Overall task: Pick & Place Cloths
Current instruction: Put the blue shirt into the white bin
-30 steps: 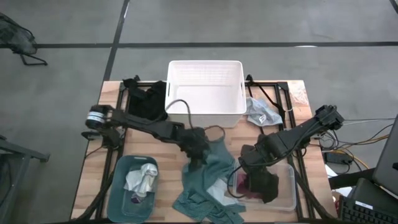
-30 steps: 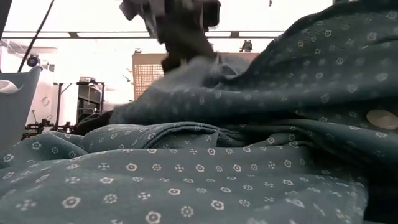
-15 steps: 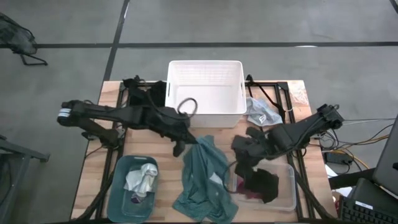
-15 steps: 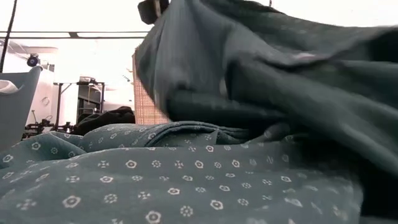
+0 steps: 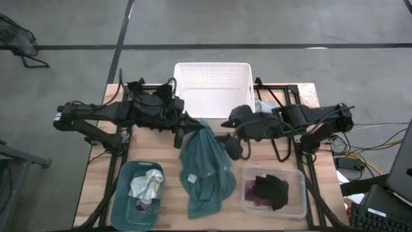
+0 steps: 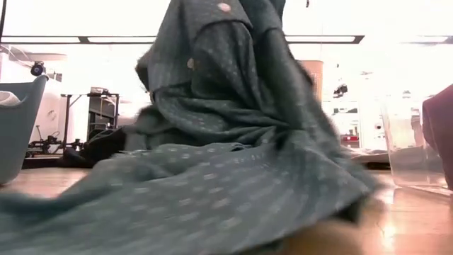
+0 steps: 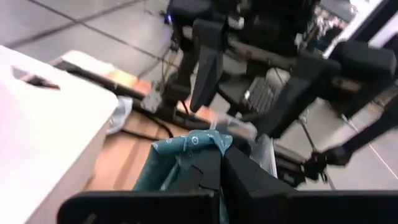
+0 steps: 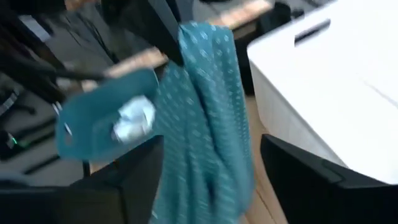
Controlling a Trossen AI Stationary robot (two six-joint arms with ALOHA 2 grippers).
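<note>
The teal-green dotted cloth (image 5: 205, 171) hangs from my left gripper (image 5: 187, 132), which is shut on its top just in front of the white bin (image 5: 212, 96). In the low view the cloth (image 6: 233, 142) rises as a peak. My right gripper (image 5: 233, 147) is open beside the cloth's right edge; in its wrist view the cloth (image 8: 208, 112) shows between its spread fingers (image 8: 130, 177), and no touch shows. A black cloth (image 5: 269, 188) on a maroon one lies in the clear bin (image 5: 299, 209). White-grey cloth (image 5: 147, 187) lies in the teal bin. My left gripper pinches a bunched upper part of the teal cloth (image 7: 198, 142) between its two fingers, which come level from the table's left. The cloth hangs slack below the fingers. Its lower end (image 5: 203, 203) lies spread on the table near the near edge.
The white bin stands at the far edge. A teal bin (image 5: 122, 206) sits near left, the clear bin near right. A pale crumpled rag (image 5: 269, 117) lies right of the white bin. Dark arm stands frame both table sides.
My left gripper has risen and drawn back toward the table's far left, lifting the teal cloth's top; the cloth has pulled into a hanging peak with its lower end trailing on the table. My right gripper has come up from above the clear bin toward the far edge, beside the cloth.
</note>
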